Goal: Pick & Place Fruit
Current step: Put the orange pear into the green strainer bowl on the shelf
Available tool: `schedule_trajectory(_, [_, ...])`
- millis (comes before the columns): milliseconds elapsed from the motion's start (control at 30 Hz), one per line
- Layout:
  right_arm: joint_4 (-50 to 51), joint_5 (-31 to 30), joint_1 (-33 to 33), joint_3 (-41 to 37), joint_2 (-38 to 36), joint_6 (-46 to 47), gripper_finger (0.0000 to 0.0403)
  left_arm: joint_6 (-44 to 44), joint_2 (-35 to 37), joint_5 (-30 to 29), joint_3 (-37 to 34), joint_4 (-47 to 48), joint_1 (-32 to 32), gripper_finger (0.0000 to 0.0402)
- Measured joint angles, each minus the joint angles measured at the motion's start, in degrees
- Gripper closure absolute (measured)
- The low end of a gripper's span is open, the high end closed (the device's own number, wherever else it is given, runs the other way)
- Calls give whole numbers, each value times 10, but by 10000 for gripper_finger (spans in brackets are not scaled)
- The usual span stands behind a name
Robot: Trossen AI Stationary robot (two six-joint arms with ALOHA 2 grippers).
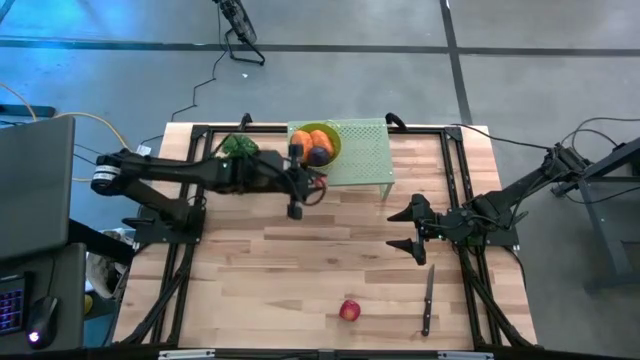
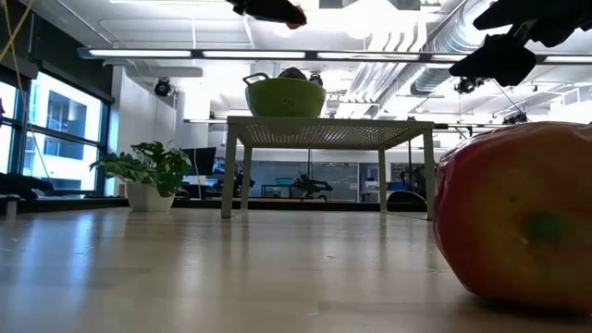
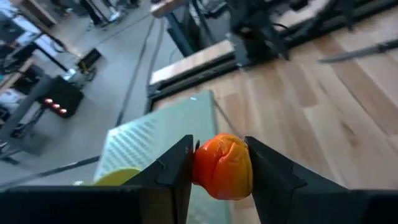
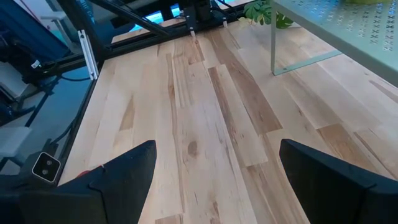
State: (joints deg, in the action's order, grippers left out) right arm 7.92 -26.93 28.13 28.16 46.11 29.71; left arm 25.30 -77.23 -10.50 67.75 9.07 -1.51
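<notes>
My left gripper [image 1: 312, 187] hovers high beside the near edge of a pale green perforated stand [image 1: 362, 152], shut on a small orange-red fruit piece [image 3: 224, 167]. On the stand sits a yellow-green bowl [image 1: 316, 128] with orange oblong pieces [image 1: 312, 139] and a dark purple plum [image 1: 318, 155] in it. A red apple [image 1: 349, 311] rests on the table near its near edge and fills the right of the low view [image 2: 518, 217]. My right gripper [image 1: 413, 228] waits open over the table's right side. My left gripper pinches the small orange-red fruit piece by its two opposite sides [image 3: 198, 168] between both fingers [image 3: 177, 171]. The piece is lifted clear, high above the table, as the low view shows [image 2: 294, 17]. The arm reaches in from the table's left.
A black-handled knife [image 1: 428, 300] lies on the table near its right near corner. A leafy green plant [image 1: 238, 146] stands left of the stand, under my left arm. Bare wood spans the table's middle [image 1: 300, 260].
</notes>
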Motion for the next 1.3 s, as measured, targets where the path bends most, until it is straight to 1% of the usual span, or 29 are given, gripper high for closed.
schedule_trajectory(233, [0, -2, 0, 0, 0, 0, 69, 0, 0, 1, 25, -10, -56, 277])
schedule_trajectory(333, [0, -2, 0, 0, 0, 0, 69, -2, 0, 1, 27, -31, -86, 277])
schedule_trajectory(433, [0, -2, 0, 0, 0, 0, 69, -27, 0, 0, 28, -47, -118, 277])
schedule_trajectory(533, [0, -2, 0, 0, 0, 0, 69, -74, -5, -3, 28, -61, -152, 277])
schedule_trajectory(700, [0, -2, 0, 0, 0, 0, 69, -211, -13, -15, 29, -64, -203, 277])
schedule_trajectory(800, [0, -2, 0, 0, 0, 0, 69, -253, -15, -16, 27, -55, -225, 277])
schedule_trajectory(933, [0, -2, 0, 0, 0, 0, 69, -296, -14, -17, 28, -59, -231, 277])
schedule_trajectory(1100, [0, -2, 0, 0, 0, 0, 69, -321, -15, -16, 28, -56, -228, 277])
schedule_trajectory(1300, [1, -22, 0, 0, 0, 0, 69, -347, -45, -19, 27, -42, -229, 277])
